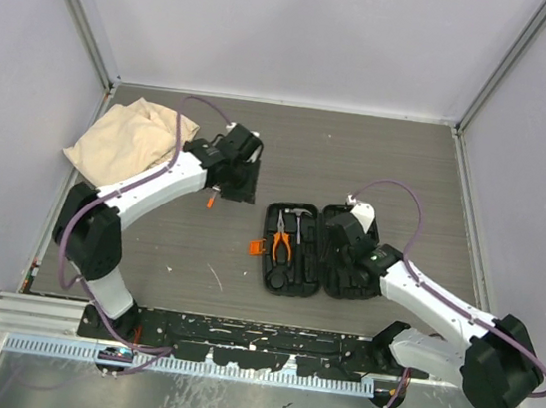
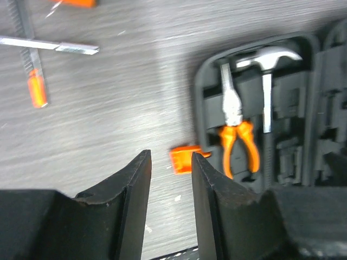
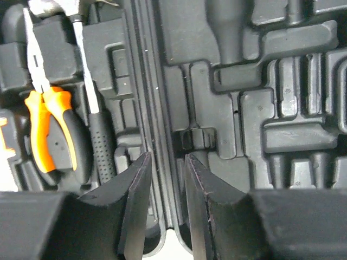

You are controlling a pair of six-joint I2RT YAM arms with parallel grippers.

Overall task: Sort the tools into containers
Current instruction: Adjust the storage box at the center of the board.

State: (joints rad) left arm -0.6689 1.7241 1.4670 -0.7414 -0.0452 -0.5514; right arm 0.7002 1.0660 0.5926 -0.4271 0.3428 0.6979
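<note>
An open black tool case (image 1: 344,274) lies mid-table. Its left half holds orange-handled pliers (image 1: 284,238) and a small hammer (image 1: 299,220); its right half shows only bare moulded slots (image 3: 282,108). A small orange-handled screwdriver (image 1: 211,199) lies on the table left of the case, just below my left gripper (image 1: 239,181). In the left wrist view that gripper (image 2: 171,157) is open with only bare table between its fingers, and the pliers (image 2: 236,135) and hammer (image 2: 267,81) lie ahead. My right gripper (image 3: 167,162) hovers open over the case's hinge, holding nothing.
A crumpled beige cloth (image 1: 130,140) lies at the back left. An orange latch (image 2: 181,161) sticks out from the case's left edge. A thin steel shaft (image 2: 49,45) crosses the screwdriver (image 2: 37,89) on the table. White walls enclose the table.
</note>
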